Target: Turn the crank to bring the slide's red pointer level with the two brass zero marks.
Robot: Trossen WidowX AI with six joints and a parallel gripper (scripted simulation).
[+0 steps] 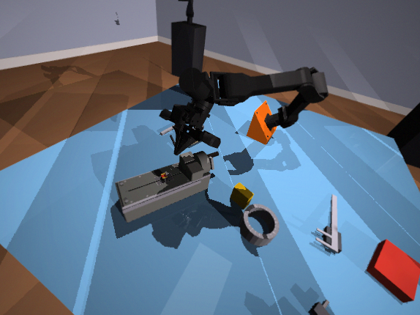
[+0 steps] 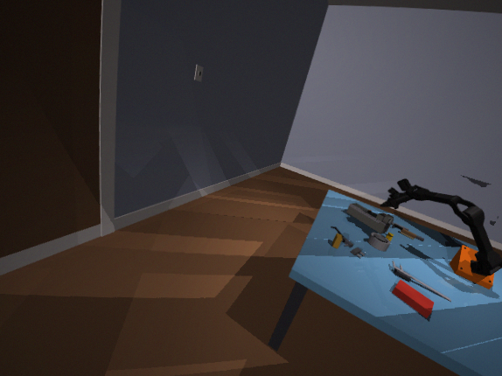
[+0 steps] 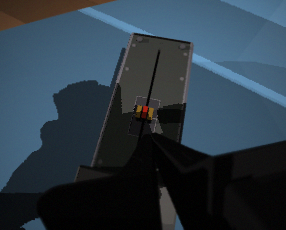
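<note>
The grey slide machine (image 1: pixel 146 191) (image 2: pixel 364 218) (image 3: pixel 140 70) lies on the blue table. Its red pointer (image 1: pixel 165 176) (image 3: pixel 145 112) sits between two brass marks. In the wrist view it looks about level with them, but the exact match is too small to tell. The crank handle (image 1: pixel 213 154) sticks out from the round end of the machine's housing; the fingers and housing hide it in the wrist view. My gripper (image 1: pixel 177 153) (image 2: pixel 384 205) (image 3: pixel 150 139) is shut and empty. Its fingertips hang above the machine, near the housing, apart from the crank handle.
A yellow block (image 1: pixel 241 195) and a grey ring (image 1: pixel 260 225) (image 2: pixel 379 241) lie near the crank end. A caliper-like tool (image 1: pixel 334 223) and a red block (image 1: pixel 396 270) (image 2: pixel 413 298) lie farther off. The arm's orange base (image 1: pixel 259 126) (image 2: pixel 464 266) stands beyond.
</note>
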